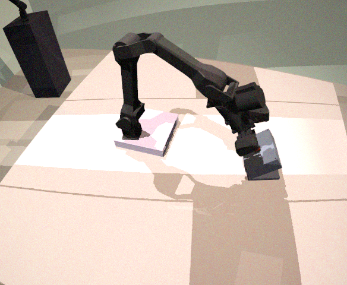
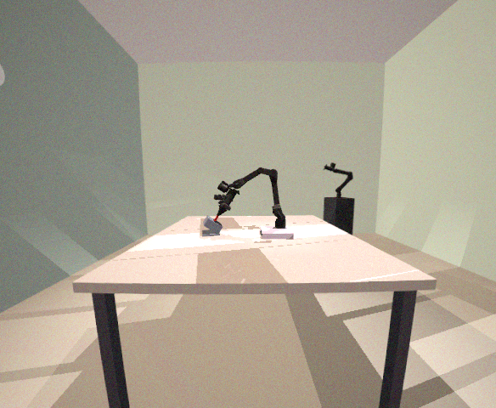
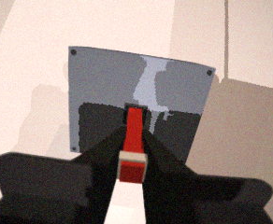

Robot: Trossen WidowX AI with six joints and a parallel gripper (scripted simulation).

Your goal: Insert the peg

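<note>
A red square-sided peg (image 1: 257, 149) (image 2: 216, 218) (image 3: 135, 128) with a pale band near its upper end is held tilted. My gripper (image 1: 253, 149) (image 2: 218, 213) (image 3: 134, 133) is shut on the peg, close above the sloped panel's face. The blue-grey sloped panel (image 1: 270, 145) (image 2: 213, 225) (image 3: 99, 79) stands on a base, with dark dots at its corners. In the wrist view the peg's lower end overlaps the square hole (image 3: 145, 112), and their sides look roughly parallel. I cannot tell whether the end is inside the hole or how deep. The fingers hide the panel's lower part.
A pale pink slab (image 1: 166, 117) (image 2: 277, 233) lies at my arm's base. A dark pedestal (image 1: 38, 55) (image 2: 338, 212) carrying another arm stands beyond the table (image 1: 106, 239) (image 2: 239, 268). Bright light patches and arm shadows cross the tabletop and panel.
</note>
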